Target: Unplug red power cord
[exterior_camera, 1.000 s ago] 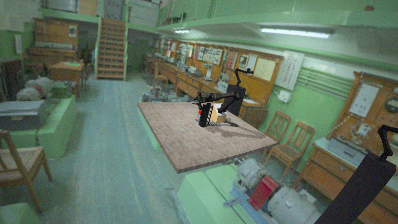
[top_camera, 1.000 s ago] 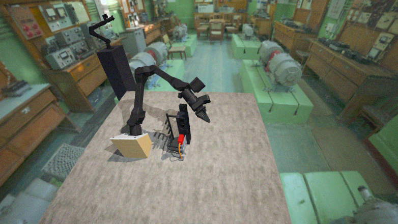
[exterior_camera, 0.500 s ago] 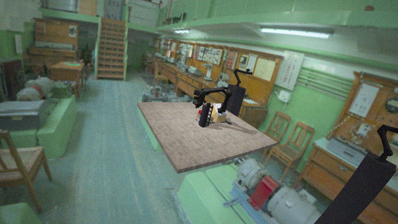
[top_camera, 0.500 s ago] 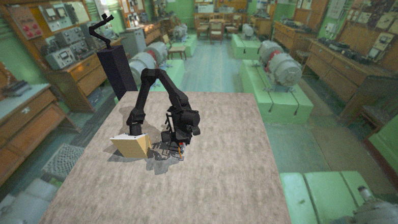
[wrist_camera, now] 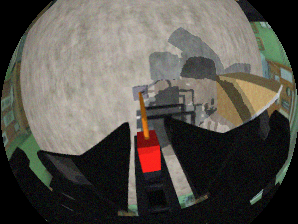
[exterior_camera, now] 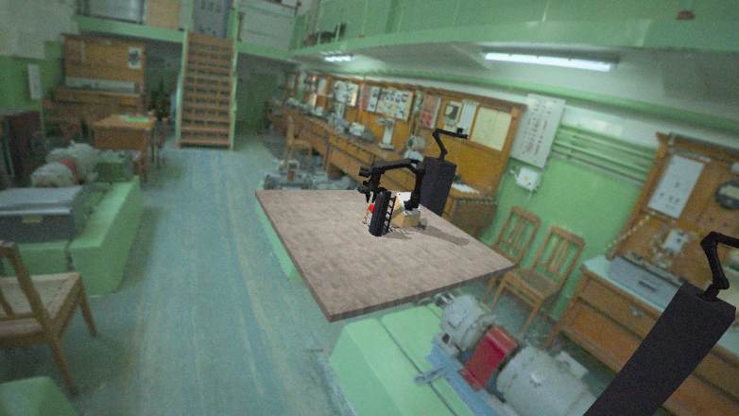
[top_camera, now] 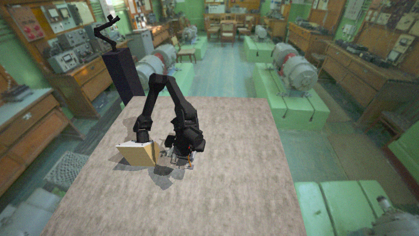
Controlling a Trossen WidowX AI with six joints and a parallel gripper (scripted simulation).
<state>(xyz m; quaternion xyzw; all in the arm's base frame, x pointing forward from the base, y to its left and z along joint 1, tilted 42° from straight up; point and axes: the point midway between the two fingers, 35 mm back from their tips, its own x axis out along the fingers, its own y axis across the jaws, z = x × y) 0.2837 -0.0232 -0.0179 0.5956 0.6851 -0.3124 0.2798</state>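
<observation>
The red plug [exterior_camera: 371, 208] [wrist_camera: 149, 158] sits against the black power strip [exterior_camera: 381, 215] [wrist_camera: 157, 198], which stands upright and leans slightly. The arm hides most of the strip in the top view. The orange cord [top_camera: 189, 160] [wrist_camera: 144, 115] runs from the plug down to a small grey plate [top_camera: 191, 167] [wrist_camera: 139, 92] on the table. My gripper [wrist_camera: 147, 124] is open, with one black finger on each side of the plug and strip. In the wrist view a gap shows on both sides, so the fingers appear not to touch the plug.
A thin black wire rack [exterior_camera: 390, 211] [wrist_camera: 160, 106] stands beside the strip. The wedge-shaped wooden block [top_camera: 136, 156] [exterior_camera: 405, 220] [wrist_camera: 239, 95] under the arm's base stands close by on the table [top_camera: 234, 176] [exterior_camera: 335, 258] [wrist_camera: 75, 75].
</observation>
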